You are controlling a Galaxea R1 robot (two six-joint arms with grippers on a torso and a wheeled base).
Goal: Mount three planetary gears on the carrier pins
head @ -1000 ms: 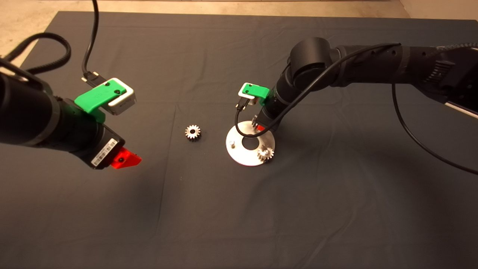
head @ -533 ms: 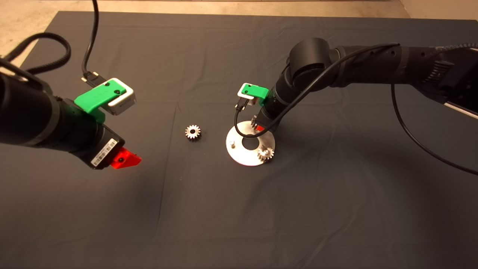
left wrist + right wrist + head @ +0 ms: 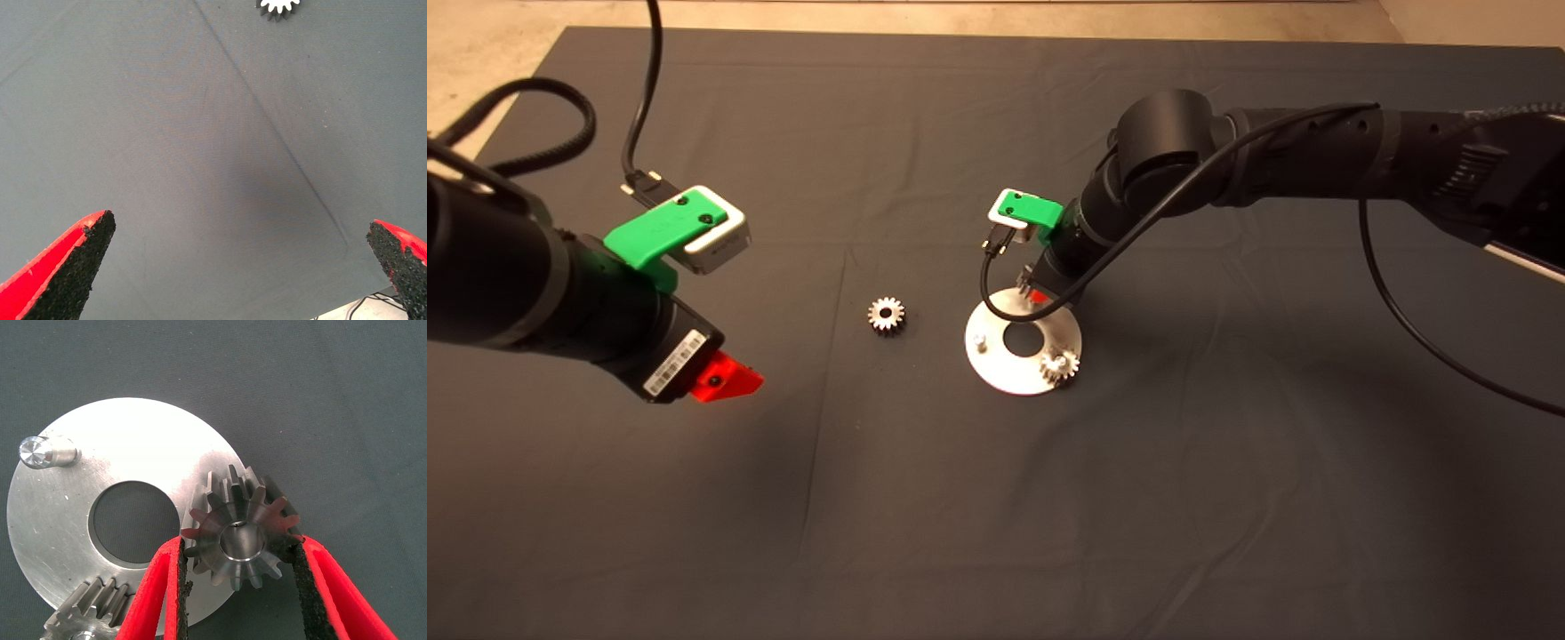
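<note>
Gear is gripped by right hand over disc's far pin, bore nearly aligned; left hand is held open, idle.

Dark creased mat, pale floor

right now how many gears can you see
3: one loose gear on the mat left of the disc, one seated gear on a pin, one held gear in the right pincer over the disc.

Silver disc – dk grey mat, seemingly plain.
</note>
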